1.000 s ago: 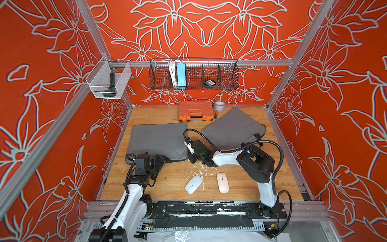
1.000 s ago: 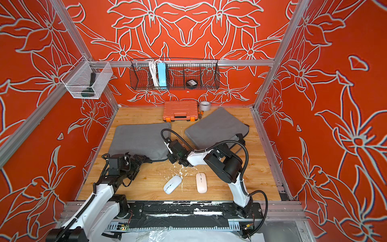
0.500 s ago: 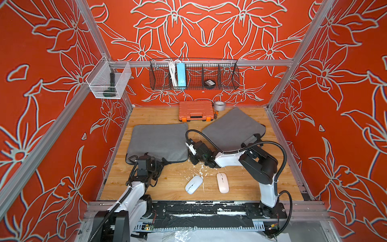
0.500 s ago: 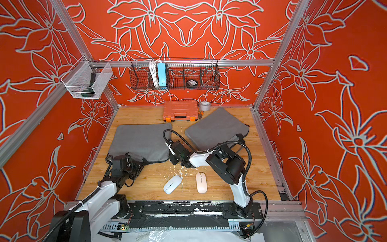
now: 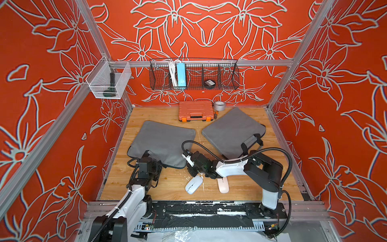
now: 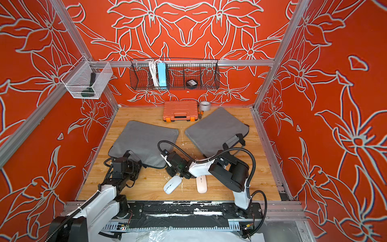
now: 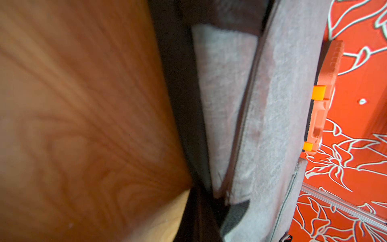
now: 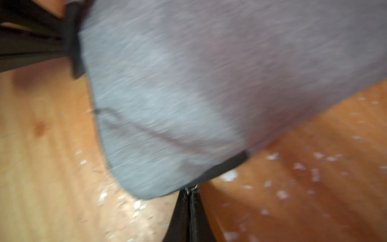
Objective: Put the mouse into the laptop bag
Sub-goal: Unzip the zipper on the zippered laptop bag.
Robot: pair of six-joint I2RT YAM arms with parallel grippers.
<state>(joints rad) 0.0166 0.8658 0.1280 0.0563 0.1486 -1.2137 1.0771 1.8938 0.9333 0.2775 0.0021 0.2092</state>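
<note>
Basically, the left fingers [image 7: 198,211] were pinched shut at the black edge of the laptop bag [image 5: 163,140]. The right fingers [image 8: 189,213] were clamped on its zipper pull [image 8: 193,187], and the white mouse [image 5: 193,184] sat loose on the surface [image 5: 167,189].

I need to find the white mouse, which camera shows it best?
The top views: both show the white mouse clearly on the table, near the pink mouse. Neither wrist view has it; they face the bag.

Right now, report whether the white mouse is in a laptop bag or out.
Out. The white mouse lies uncovered on the wooden table, beside the pink mouse.
</note>
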